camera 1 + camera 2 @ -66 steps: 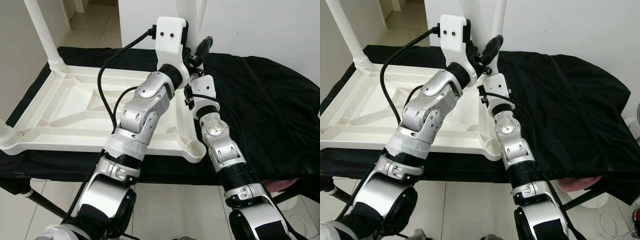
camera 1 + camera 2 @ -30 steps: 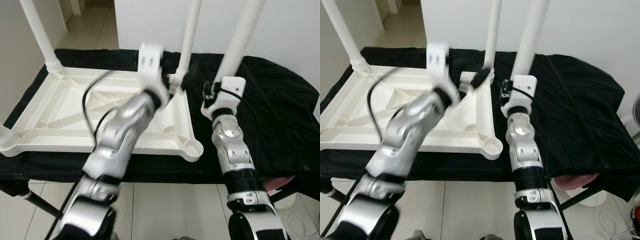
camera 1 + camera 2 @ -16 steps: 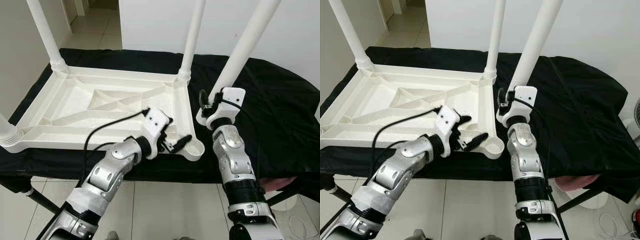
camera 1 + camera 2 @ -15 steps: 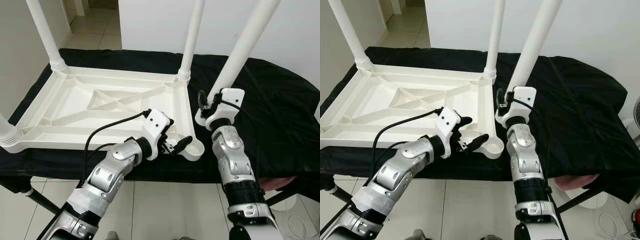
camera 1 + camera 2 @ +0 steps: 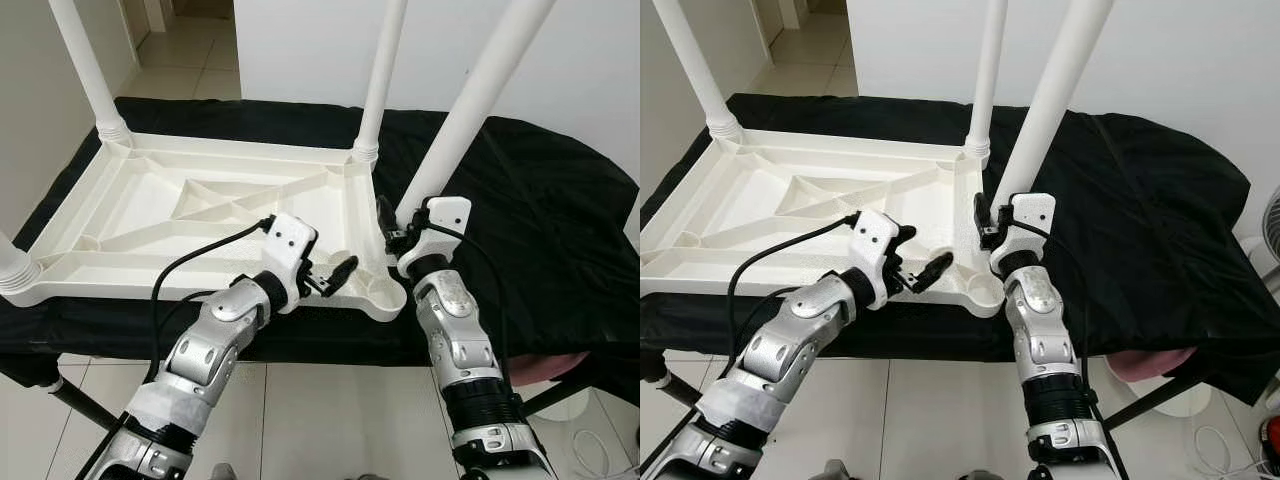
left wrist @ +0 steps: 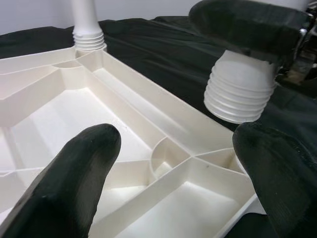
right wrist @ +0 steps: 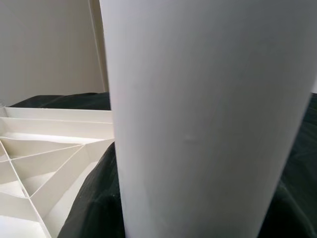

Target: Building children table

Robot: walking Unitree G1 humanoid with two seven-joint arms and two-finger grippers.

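Gripping white table leg (image 5: 470, 115) in right tool (image 5: 398, 232), left tool (image 5: 335, 277) spread, no writing readable

Two silver jointed arms reaching forward and up from the bottom of the head views, elbows bent. Left arm angled toward the centre, white wrist housing trailing a black cable, left gripper (image 5: 335, 275) with its two long black fingers (image 6: 74, 173) spread wide apart and nothing between them. Right arm nearly vertical, white wrist block uppermost, right gripper (image 5: 987, 222) clamped around a white plastic tube (image 5: 1045, 100) leaning overhead.
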